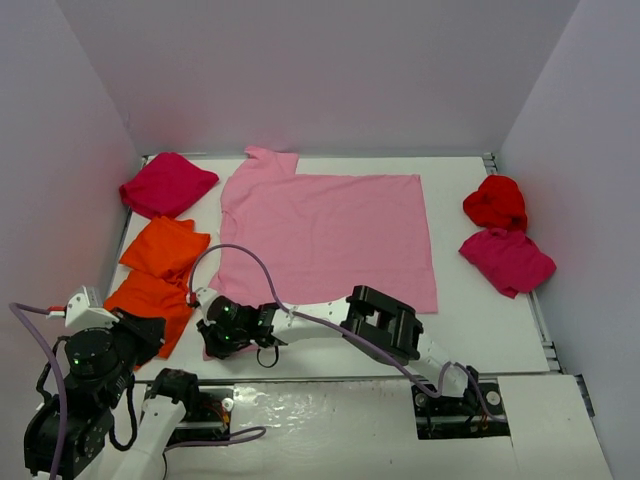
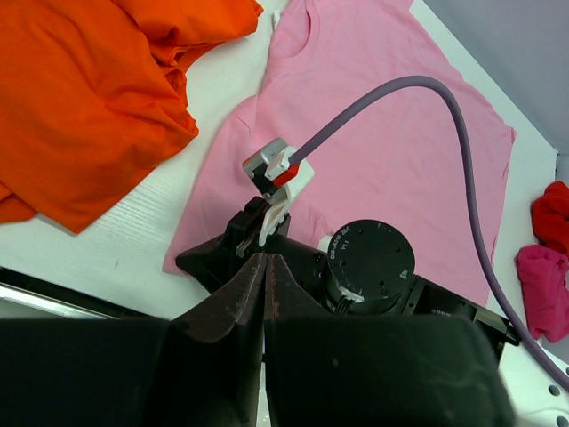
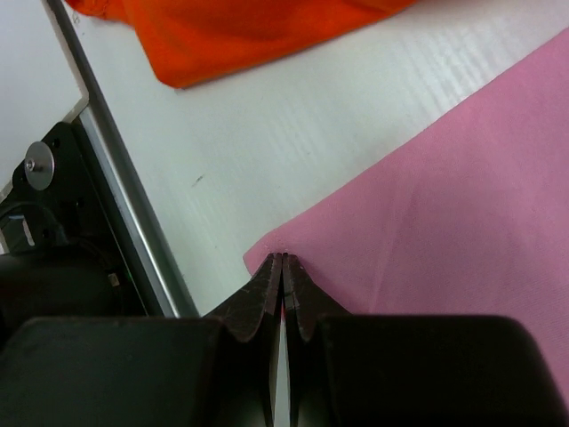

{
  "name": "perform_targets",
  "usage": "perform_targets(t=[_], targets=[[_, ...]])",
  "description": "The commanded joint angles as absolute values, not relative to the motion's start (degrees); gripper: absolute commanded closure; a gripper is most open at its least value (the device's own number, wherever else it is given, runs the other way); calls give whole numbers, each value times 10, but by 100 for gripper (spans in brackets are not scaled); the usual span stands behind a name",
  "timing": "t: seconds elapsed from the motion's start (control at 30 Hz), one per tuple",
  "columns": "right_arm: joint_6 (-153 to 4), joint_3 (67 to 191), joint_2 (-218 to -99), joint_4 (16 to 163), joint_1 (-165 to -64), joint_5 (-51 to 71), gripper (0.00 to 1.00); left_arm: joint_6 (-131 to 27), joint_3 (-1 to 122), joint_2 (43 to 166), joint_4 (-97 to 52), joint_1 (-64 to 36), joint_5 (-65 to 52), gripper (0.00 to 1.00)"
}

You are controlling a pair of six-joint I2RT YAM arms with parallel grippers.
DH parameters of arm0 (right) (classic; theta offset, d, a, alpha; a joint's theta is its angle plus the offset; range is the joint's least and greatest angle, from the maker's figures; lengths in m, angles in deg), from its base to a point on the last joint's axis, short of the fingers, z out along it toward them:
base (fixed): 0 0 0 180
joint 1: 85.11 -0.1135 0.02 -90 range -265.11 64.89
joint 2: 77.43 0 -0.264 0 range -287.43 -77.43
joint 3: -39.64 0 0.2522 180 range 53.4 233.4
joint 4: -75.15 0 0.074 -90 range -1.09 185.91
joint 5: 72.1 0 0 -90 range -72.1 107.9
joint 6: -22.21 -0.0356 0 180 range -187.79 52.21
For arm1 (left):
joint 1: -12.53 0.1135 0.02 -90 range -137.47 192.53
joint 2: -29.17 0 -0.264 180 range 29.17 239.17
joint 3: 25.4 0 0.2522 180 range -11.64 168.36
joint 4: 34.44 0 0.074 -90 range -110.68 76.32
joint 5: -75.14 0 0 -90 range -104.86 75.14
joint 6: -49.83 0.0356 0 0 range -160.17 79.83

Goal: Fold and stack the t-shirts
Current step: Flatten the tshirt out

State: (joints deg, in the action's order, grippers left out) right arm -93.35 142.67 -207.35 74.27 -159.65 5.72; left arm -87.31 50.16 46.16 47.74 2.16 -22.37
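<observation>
While I watched from overhead, a crimson shirt [image 1: 167, 185] lay bunched far left, with orange shirts [image 1: 158, 270] heaped nearer. The left gripper [image 2: 265, 258] hung with its fingers together, empty, over the near end of the orange shirts. The right gripper [image 3: 282, 260], also pressed together, met the near-left corner of the pink shirt [image 1: 330, 235], which was spread flat in the middle. A red shirt [image 1: 495, 200] and a magenta shirt [image 1: 507, 262] sat crumpled at right.
</observation>
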Motion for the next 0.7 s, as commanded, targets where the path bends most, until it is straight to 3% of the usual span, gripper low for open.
perform_targets(t=[0.0, 0.23, 0.37, 0.4, 0.67], targets=[[-938, 1404, -2042, 800, -1612, 23, 100, -877, 505, 483, 439, 23, -214, 100], [-925, 1405, -2042, 799, -1619, 27, 97, -866, 502, 484, 427, 23, -217, 100], [-923, 1403, -2002, 786, -1617, 91, 57, -853, 496, 480, 403, 23, -212, 100], [-923, 1400, -1987, 781, -1614, 105, 53, -843, 499, 482, 393, 23, -203, 100], [-1015, 1425, -1846, 770, -1521, 127, 51, -807, 564, 468, 391, 23, -220, 100]])
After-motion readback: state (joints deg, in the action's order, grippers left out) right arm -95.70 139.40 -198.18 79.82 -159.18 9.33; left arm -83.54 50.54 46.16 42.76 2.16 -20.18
